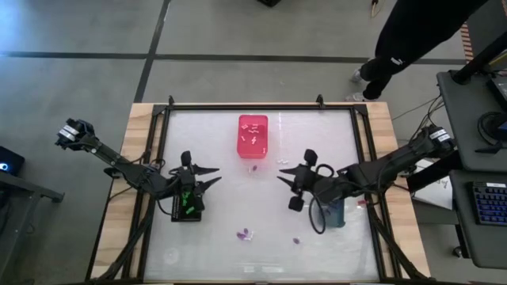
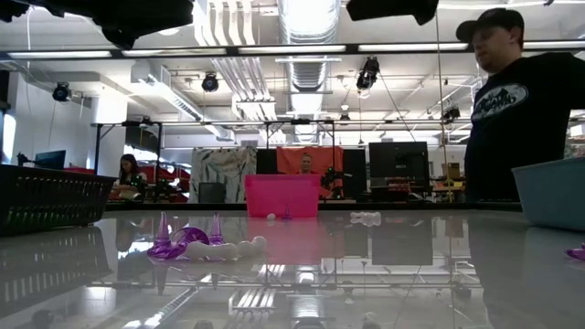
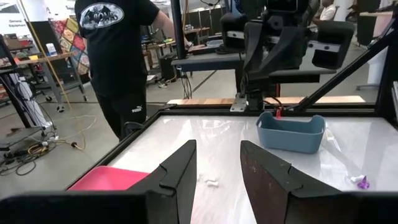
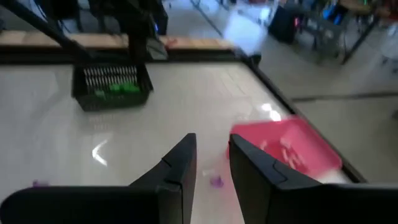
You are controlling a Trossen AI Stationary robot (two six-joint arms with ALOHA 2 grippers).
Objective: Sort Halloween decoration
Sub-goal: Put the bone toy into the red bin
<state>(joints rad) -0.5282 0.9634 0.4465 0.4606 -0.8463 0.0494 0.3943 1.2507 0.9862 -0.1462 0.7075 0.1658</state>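
Note:
The decoration is tiny pieces. White ones lie in the pink bin (image 1: 253,134) and green ones in the black bin (image 1: 186,207). Loose on the table are purple pieces (image 1: 244,234), (image 1: 296,241), (image 1: 253,168) and white ones (image 1: 283,161). In the low view a purple and white cluster (image 2: 196,245) lies near. My left gripper (image 1: 212,176) (image 3: 217,168) hovers open above the black bin's far side. My right gripper (image 1: 282,176) (image 4: 211,162) hovers open near the table's middle, right of the pink bin, with a purple piece (image 4: 216,181) ahead of it. Neither holds anything.
A grey-blue bin (image 1: 333,212) (image 3: 290,132) sits under my right arm, at the table's right. A dark frame (image 1: 261,105) rims the table. A person in black (image 1: 412,39) stands beyond the far right corner. Bare tabletop lies between the bins.

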